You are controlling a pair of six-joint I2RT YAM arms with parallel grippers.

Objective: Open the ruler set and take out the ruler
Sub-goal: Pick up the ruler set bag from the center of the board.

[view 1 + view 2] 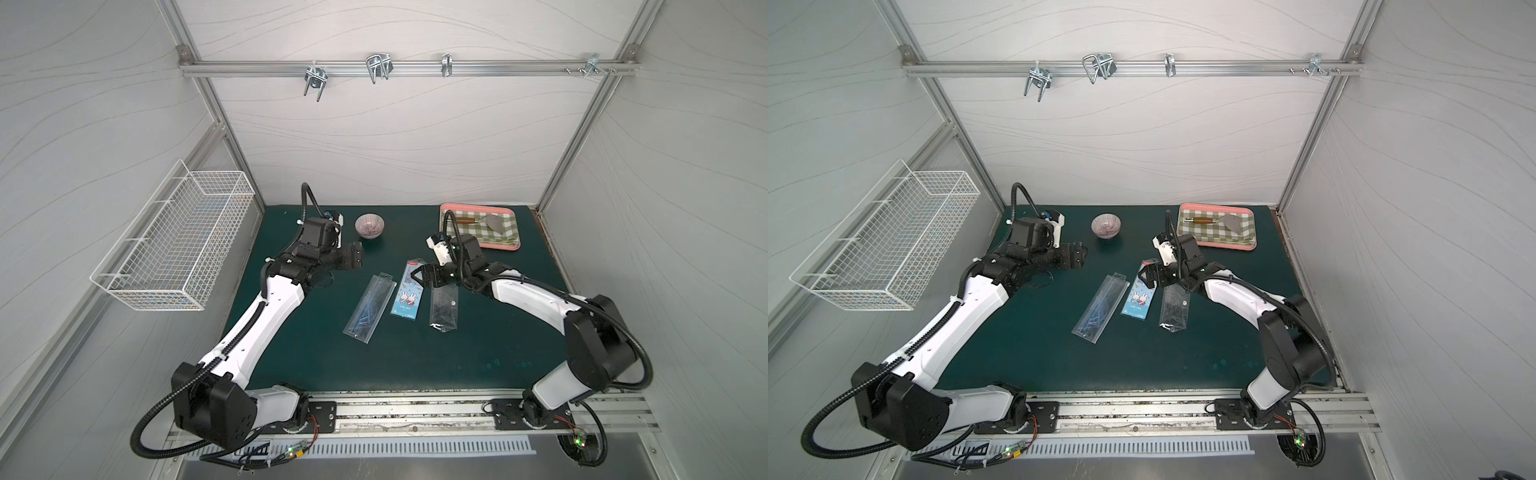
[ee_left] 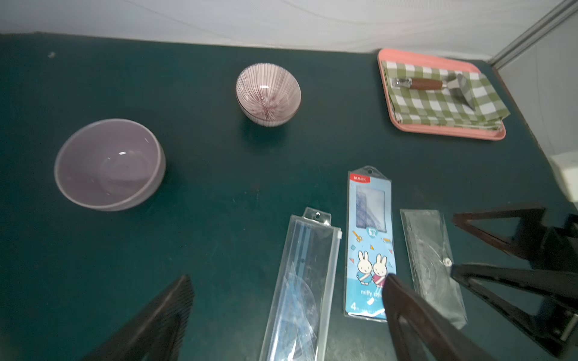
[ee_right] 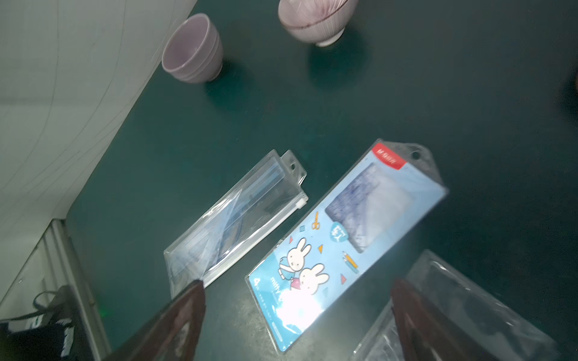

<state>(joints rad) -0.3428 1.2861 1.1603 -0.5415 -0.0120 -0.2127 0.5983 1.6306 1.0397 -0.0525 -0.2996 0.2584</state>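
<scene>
We are hovering our right jaws — wide open, empty — over the far end of the ruler set (image 1: 405,293), lying flat on the tabletop (image 1: 415,357) between two clear packs (image 1: 368,307), likely to pin it, while our left jaws are hanging open and empty by the bowl (image 1: 370,226).

— Which ruler sets lie here?
— Three, flat and side by side on the table (image 1: 415,361): a clear case (image 1: 368,307) holding blue rulers, a blue rabbit-printed pack (image 1: 405,297), and a clear pouch (image 1: 444,309).
</scene>
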